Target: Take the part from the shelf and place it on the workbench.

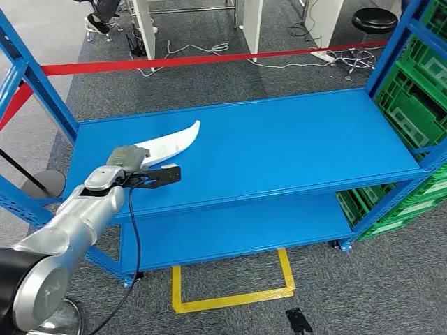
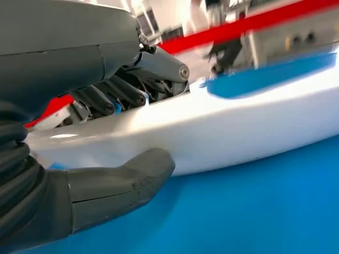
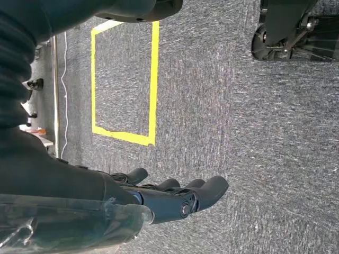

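Observation:
The part [image 1: 171, 143] is a long, white, curved piece lying on the left side of the blue shelf's [image 1: 274, 146] top board. My left hand [image 1: 129, 167] is at its near end. In the left wrist view the dark fingers [image 2: 119, 98] press on the part's [image 2: 240, 121] far edge and the thick thumb [image 2: 132, 177] lies against its near face, so the hand grips it. My right hand [image 3: 171, 198] hangs over the grey carpet with its fingers stretched out and nothing in them.
Blue uprights stand at both ends of the shelf, with green crates [image 1: 422, 91] stacked at the right. A lower blue board sits beneath. A yellow taped square [image 1: 232, 286] marks the carpet in front. Red barrier tape [image 1: 211, 59] and a black stool [image 1: 374, 21] lie behind.

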You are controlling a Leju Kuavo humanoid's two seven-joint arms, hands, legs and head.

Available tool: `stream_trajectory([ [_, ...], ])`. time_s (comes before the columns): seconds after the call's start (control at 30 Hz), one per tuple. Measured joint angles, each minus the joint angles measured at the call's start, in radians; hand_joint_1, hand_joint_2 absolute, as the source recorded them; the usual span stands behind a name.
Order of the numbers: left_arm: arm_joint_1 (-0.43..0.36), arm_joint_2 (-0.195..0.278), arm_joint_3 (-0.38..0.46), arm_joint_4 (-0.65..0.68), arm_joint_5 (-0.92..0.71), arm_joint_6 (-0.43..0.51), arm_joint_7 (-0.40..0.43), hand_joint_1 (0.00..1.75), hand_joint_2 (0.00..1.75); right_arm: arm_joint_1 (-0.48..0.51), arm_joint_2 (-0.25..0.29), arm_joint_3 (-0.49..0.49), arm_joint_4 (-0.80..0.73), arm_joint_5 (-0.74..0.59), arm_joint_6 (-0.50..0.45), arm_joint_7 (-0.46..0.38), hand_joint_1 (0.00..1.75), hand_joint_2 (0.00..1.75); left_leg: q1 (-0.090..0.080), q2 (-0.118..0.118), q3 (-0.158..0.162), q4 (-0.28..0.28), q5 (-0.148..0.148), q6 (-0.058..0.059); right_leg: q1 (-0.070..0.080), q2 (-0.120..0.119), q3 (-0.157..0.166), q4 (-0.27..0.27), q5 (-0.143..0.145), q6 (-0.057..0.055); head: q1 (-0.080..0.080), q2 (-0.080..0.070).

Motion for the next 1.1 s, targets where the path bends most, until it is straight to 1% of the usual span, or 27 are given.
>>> stream_trajectory([
  [0.17, 0.013, 0.000, 0.000, 0.002, -0.002, -0.004, 0.012, 0.00, 1.75, -0.001, 0.000, 0.000, 0.000, 0.000, 0.000, 0.001, 0.00, 1.75, 0.000, 0.000, 0.000, 0.000, 0.000, 0.000, 0.000, -0.001, 0.000, 0.000, 0.000, 0.000, 0.000, 0.000],
  [0.2, 0.016, 0.000, 0.000, 0.002, -0.002, -0.004, 0.015, 0.10, 1.75, -0.001, 0.000, 0.000, 0.000, 0.000, 0.000, 0.001, 0.00, 1.75, 0.000, 0.000, 0.000, 0.000, 0.000, 0.000, 0.000, -0.001, 0.000, 0.000, 0.000, 0.000, 0.000, 0.000],
  [0.3, 0.020, 0.001, 0.000, 0.002, -0.001, -0.011, 0.020, 1.41, 1.75, -0.001, 0.000, 0.000, 0.000, 0.000, 0.000, 0.002, 0.00, 1.75, 0.000, 0.000, 0.000, 0.000, 0.000, 0.000, 0.000, -0.001, 0.000, 0.000, 0.000, 0.000, 0.000, 0.000],
  [0.33, 0.020, 0.001, 0.000, 0.003, -0.001, -0.017, 0.020, 1.75, 1.75, -0.001, 0.000, 0.000, 0.000, 0.000, 0.000, 0.002, 0.00, 1.75, 0.000, 0.000, 0.000, 0.000, 0.000, 0.000, 0.000, -0.001, 0.000, 0.000, 0.000, 0.000, 0.000, 0.000],
  [0.5, 0.021, 0.002, 0.001, 0.005, 0.003, -0.037, 0.021, 1.75, 1.75, -0.001, 0.000, -0.001, 0.000, 0.000, 0.000, 0.002, 0.00, 1.75, 0.000, 0.000, 0.000, 0.000, 0.000, 0.000, 0.000, -0.001, 0.000, 0.000, 0.000, 0.000, 0.000, 0.000],
  [1.1, 0.024, 0.007, 0.004, 0.007, 0.009, -0.049, 0.032, 1.75, 1.75, 0.004, 0.000, -0.001, 0.000, 0.002, 0.001, 0.001, 0.00, 1.75, 0.000, 0.000, 0.001, 0.000, 0.000, 0.000, 0.000, 0.000, 0.001, 0.000, 0.000, 0.000, 0.000, 0.000],
])
